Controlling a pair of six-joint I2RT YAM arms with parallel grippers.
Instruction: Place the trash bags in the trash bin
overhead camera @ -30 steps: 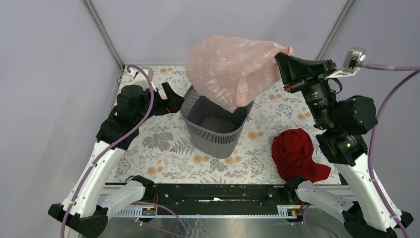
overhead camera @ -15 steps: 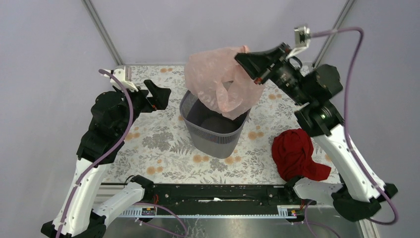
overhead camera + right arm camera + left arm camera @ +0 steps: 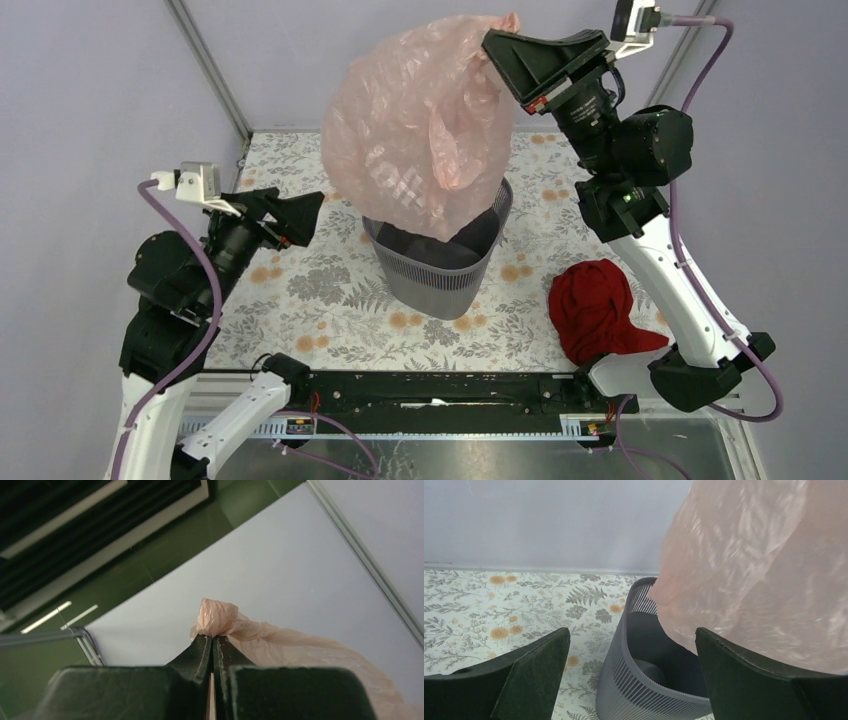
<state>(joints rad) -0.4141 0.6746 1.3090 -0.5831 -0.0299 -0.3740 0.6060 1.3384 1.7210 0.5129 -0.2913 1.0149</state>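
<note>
The pale-pink trash bag hangs high above the dark grey mesh trash bin, its lower end reaching into the bin's mouth. My right gripper is shut on the bag's bunched top corner, which sticks out past the fingertips in the right wrist view. My left gripper is open and empty, raised to the left of the bin. In the left wrist view the bin lies between the fingers and the bag fills the upper right. Nothing lies inside the bin.
A dark red cloth lies on the flowered tablecloth to the right of the bin. Grey walls and metal frame posts close in the back and sides.
My right gripper has lifted the bag higher and the bag has spread out above the bin. My left arm has risen and shifted a little to the left, its gripper still open.
</note>
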